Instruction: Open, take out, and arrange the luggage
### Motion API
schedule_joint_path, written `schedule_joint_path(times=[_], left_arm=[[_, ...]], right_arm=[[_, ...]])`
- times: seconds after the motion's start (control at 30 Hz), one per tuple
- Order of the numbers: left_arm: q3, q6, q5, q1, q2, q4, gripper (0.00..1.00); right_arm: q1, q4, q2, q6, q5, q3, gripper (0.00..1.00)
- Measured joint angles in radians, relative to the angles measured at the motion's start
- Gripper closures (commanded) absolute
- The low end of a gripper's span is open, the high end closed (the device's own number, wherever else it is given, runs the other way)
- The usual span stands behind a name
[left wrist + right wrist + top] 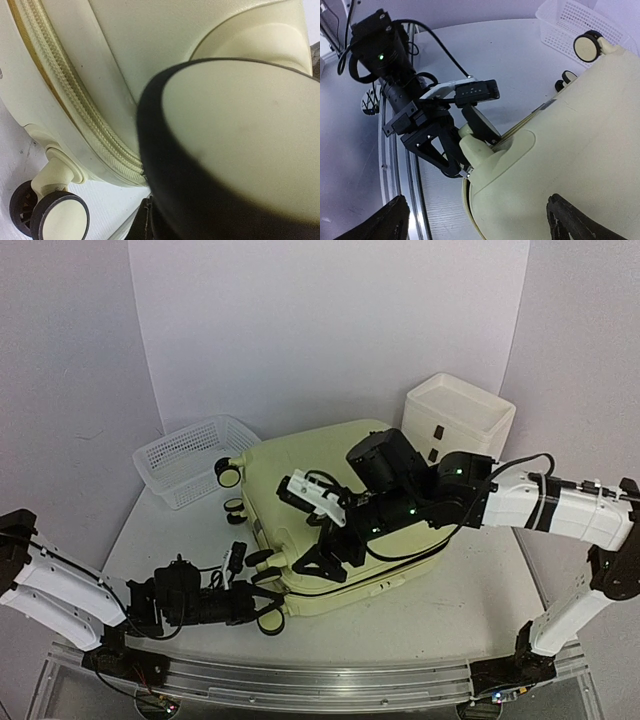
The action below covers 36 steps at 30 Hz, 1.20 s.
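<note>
While the left pincer (454, 165) sat pinched shut at the near-left corner of the luggage (300, 455), right on the zipper (75, 100) line, I couldn't tell whether it had hold of anything on that zipper or just air. That was my worry. With nothing caught, a pull along the seam would slip off and the case would not open. With something caught, a pull at a bad angle could drag the whole case toward the near edge of the table instead of running the zipper open, since the shell looked smooth and slippery. The caster wheel (235, 145) crowded that pincer too, filling its camera, so a finger could snag on it.

The right pincer (325, 562) hung wide, holding nothing, above the lid near the same corner. I judged it might be needed to press down and steady the shell, and a late press would let the case skid.

The luggage itself lay flat and closed in the middle of the table, wheels toward the left edge. It had a pale yellow-green hard shell, rounded corners, a matching fabric zipper and black-rimmed cream wheels. The white basket (190, 455) sat by the far-left corner, and the white drawer box (455, 420) by the far-right corner.
</note>
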Motion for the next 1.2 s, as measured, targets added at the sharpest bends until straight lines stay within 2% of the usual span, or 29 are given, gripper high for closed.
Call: schedule_joint_path(times=[0.23, 0.33, 0.5, 0.67, 0.83, 0.93, 1.1, 1.2], left_arm=[[0.006, 0.008, 0.047, 0.018, 0.013, 0.006, 1.00], [0.015, 0.017, 0.058, 0.020, 0.023, 0.006, 1.00], [0.017, 0.024, 0.063, 0.022, 0.026, 0.006, 1.00], [0.016, 0.026, 0.063, 0.023, 0.020, 0.002, 1.00], [0.016, 0.028, 0.068, 0.026, 0.020, 0.002, 1.00], [0.016, 0.029, 0.073, 0.028, 0.020, 0.002, 1.00], [0.016, 0.029, 0.081, 0.032, 0.020, 0.002, 1.00], [0.016, 0.029, 0.082, 0.035, 0.019, 0.002, 1.00]], right_arm=[[0.060, 0.003, 0.144, -0.352, 0.010, 0.140, 0.03], [0.089, 0.015, 0.217, -0.472, 0.045, 0.216, 0.07], [0.137, 0.019, 0.293, -0.649, 0.099, 0.241, 0.17], [0.165, -0.046, 0.350, -0.741, 0.142, 0.267, 0.18], [0.173, -0.079, 0.405, -0.780, 0.263, 0.320, 0.21], [0.176, -0.081, 0.430, -0.794, 0.323, 0.331, 0.32], [0.176, -0.096, 0.440, -0.807, 0.394, 0.332, 0.38], [0.181, -0.106, 0.440, -0.815, 0.426, 0.332, 0.60]])
